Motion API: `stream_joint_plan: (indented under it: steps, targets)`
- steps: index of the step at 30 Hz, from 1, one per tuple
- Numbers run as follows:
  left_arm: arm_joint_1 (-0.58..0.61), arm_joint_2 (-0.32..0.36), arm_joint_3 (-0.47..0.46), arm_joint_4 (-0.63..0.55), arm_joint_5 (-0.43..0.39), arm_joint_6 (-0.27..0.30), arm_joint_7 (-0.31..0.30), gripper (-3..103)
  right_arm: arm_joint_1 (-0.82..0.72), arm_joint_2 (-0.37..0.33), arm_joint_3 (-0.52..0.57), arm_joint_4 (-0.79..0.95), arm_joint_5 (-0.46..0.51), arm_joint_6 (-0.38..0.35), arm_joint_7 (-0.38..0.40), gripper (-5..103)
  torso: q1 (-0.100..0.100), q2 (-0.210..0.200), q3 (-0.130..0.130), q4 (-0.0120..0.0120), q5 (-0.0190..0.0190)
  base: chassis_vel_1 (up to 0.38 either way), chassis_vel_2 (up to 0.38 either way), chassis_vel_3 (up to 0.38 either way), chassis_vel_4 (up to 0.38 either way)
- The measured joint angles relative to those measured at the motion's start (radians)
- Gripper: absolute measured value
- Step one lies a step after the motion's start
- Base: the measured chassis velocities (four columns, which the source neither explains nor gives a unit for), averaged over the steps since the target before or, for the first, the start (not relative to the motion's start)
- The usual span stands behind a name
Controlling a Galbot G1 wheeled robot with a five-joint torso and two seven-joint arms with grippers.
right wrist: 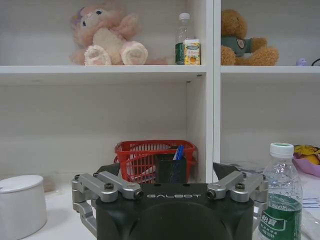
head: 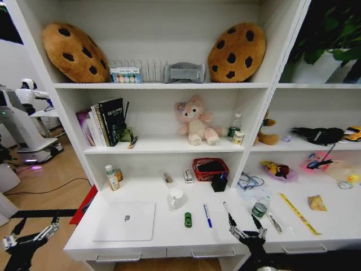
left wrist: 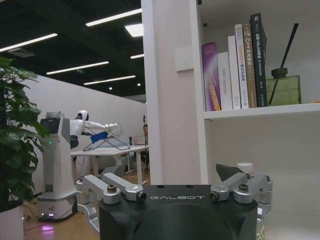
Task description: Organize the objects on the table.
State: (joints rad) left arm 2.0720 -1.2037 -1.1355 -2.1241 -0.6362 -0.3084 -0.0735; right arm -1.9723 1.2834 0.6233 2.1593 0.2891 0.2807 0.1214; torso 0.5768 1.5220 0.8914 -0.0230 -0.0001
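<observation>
I see both grippers low at the desk (head: 169, 240) front: left gripper (head: 28, 238) spread, right gripper (head: 246, 231) spread, both empty. Beyond: one laptop (head: 124, 221), one car (head: 188, 219), two pens (head: 207, 215), one water bottle (head: 259, 209) partly hidden.

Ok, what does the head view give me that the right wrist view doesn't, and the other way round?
Head view alone: the silver laptop, green toy car and blue pen on the white desk, with the left gripper low beside the desk's left end and the right gripper at its front edge. Right wrist view alone: a side view of the water bottle close beside the gripper. Shared: the red basket, the black pen holder and the pink plush on the shelf above.
</observation>
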Motion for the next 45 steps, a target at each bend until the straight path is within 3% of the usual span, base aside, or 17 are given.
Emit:
stream_joint_plan:
  steps: [11,20,32,45]
  targets:
    - [-0.009,-0.001,0.018,0.020,0.008,0.016,-0.007,100,0.053,0.003,-0.098,-0.030,-0.035,-0.011,-0.012,100,0.000,0.000,0.000,0.0001,-0.0001,0.000,0.000,0.000,0.000]
    - [-0.009,0.001,0.020,0.020,0.010,0.017,-0.008,100,0.157,0.029,-0.273,-0.118,-0.124,-0.071,0.013,100,0.000,0.000,0.000,0.0001,0.0000,0.000,0.000,0.000,0.000]
    - [-0.009,0.002,0.021,0.020,0.011,0.018,-0.009,100,0.345,0.038,-0.462,-0.302,-0.139,-0.133,0.048,100,0.000,0.000,0.000,0.0000,0.0001,0.000,0.000,0.000,0.000]
    - [-0.009,0.002,0.022,0.021,0.012,0.018,-0.009,100,0.439,0.049,-0.511,-0.398,-0.149,-0.156,0.079,100,0.000,0.000,0.000,0.0000,-0.0003,0.000,0.000,0.000,0.000]
